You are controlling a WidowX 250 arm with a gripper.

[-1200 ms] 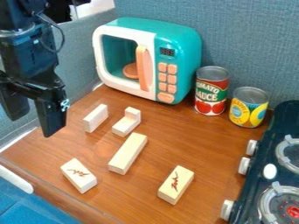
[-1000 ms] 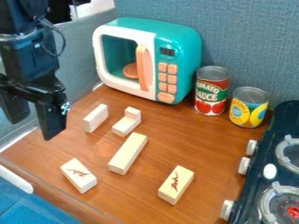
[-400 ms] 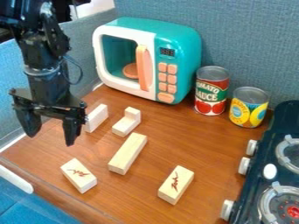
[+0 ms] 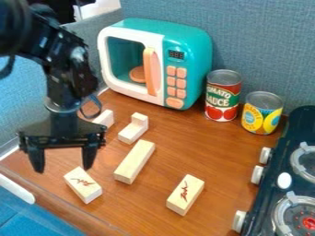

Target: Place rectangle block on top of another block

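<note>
1. Hand (image 4: 63, 168) has been shifted down-frame, spread wide and empty, near marked block (image 4: 83, 185).
2. Marked block left unmoved on desk (image 4: 215, 152), lower left.
3. Grasp probably being set up; nothing stacked.

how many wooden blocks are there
5: an upright block partly behind the gripper, an L-shaped block beside it, a long block centrally, a marked block near the gripper, another marked block nearest the stove. More may hide.
</note>
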